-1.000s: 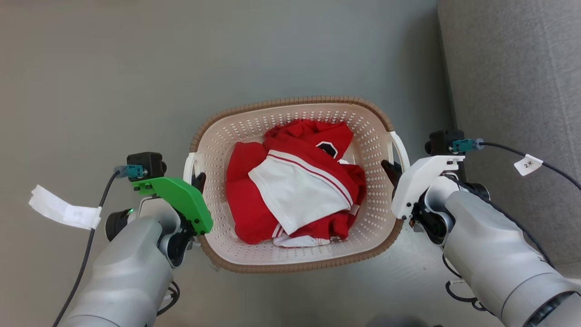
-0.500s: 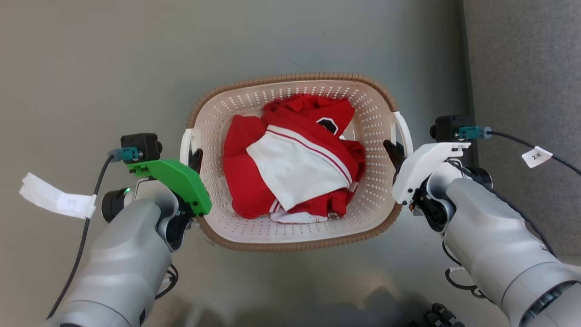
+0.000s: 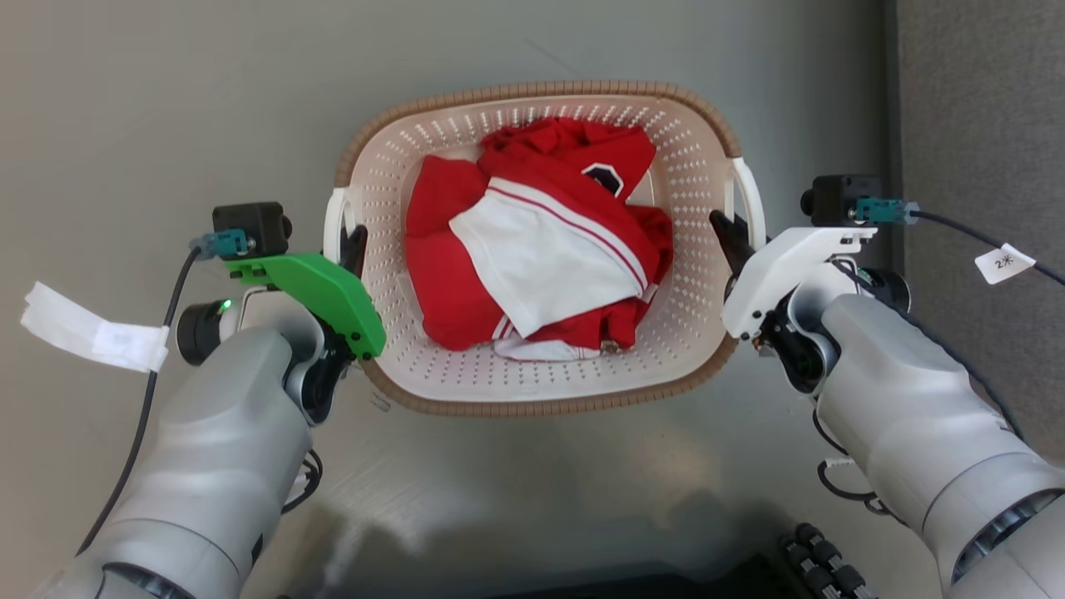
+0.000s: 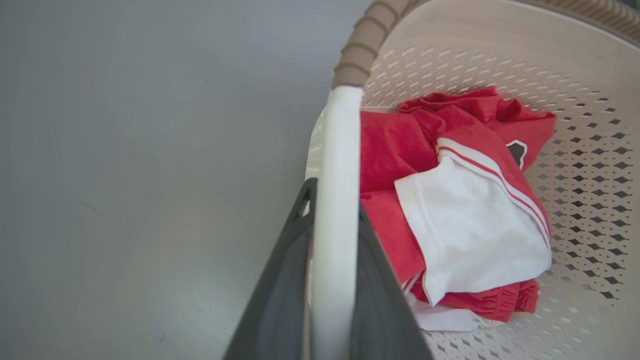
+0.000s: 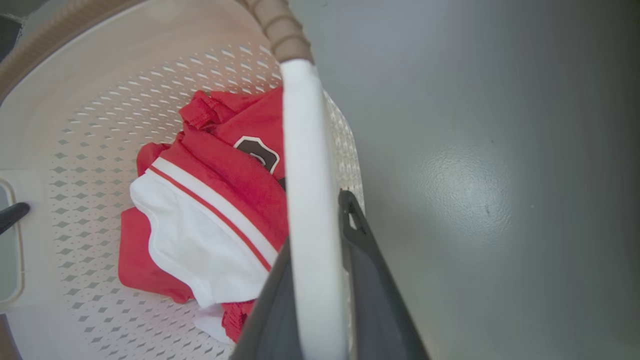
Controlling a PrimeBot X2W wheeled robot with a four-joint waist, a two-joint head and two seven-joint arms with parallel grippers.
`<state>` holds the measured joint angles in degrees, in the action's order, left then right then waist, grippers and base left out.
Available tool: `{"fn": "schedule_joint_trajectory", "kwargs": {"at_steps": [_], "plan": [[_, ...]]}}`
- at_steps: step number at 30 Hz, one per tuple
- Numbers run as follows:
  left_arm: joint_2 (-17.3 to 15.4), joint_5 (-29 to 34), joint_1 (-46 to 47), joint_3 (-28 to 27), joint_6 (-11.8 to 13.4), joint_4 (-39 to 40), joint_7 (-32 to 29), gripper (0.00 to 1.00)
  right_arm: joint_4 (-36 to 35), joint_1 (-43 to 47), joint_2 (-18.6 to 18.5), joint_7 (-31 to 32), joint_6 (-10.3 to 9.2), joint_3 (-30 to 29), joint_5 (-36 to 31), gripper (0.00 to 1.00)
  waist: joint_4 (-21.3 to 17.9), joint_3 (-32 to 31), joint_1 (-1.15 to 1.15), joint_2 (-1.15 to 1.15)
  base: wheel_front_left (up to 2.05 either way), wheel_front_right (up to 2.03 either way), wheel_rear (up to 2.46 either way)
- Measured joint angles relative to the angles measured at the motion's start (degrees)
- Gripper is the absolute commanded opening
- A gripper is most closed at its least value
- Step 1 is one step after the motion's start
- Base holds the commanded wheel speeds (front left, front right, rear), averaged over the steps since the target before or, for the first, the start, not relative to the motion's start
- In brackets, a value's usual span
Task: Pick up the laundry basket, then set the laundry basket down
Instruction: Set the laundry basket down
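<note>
Your left claw [image 3: 356, 243] clamps the left handle [image 3: 332, 223] of the laundry basket [image 3: 532, 406]; your right claw [image 3: 722, 231] clamps its right handle [image 3: 750, 198]. Red and white clothes [image 3: 532, 258] lie inside.

We look straight down on a smooth, uniform grey floor [image 3: 166, 100] with a faint satin sheen. The light is soft and diffuse. Pale blurred highlights lie on the floor low in the head view, and a dark shadow [image 3: 582, 541] spreads along the bottom edge. Down the right side runs a grey surface [image 3: 982, 100] with a finer, fabric-like texture, set off from the floor by a straight darker line; we cannot tell whether it is carpet or furniture. In the right wrist view the floor [image 5: 500, 100] carries a mottled bright patch [image 5: 462, 200]. In the left wrist view the floor [image 4: 125, 150] shows a few tiny scuffs.
</note>
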<state>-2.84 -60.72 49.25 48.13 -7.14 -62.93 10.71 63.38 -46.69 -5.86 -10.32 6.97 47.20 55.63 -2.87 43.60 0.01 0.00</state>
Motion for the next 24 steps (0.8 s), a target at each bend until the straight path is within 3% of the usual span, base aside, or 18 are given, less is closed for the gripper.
{"fn": "schedule_joint_trajectory", "kwargs": {"at_steps": [24], "plan": [[0.32,0.49,4.13,0.38,0.0,-0.35,2.54,0.0,0.4,-4.0,-0.62,-2.77,0.07,0.48,0.23,0.0,1.4,7.83,0.0,0.0,0.0,0.0,0.0]]}}
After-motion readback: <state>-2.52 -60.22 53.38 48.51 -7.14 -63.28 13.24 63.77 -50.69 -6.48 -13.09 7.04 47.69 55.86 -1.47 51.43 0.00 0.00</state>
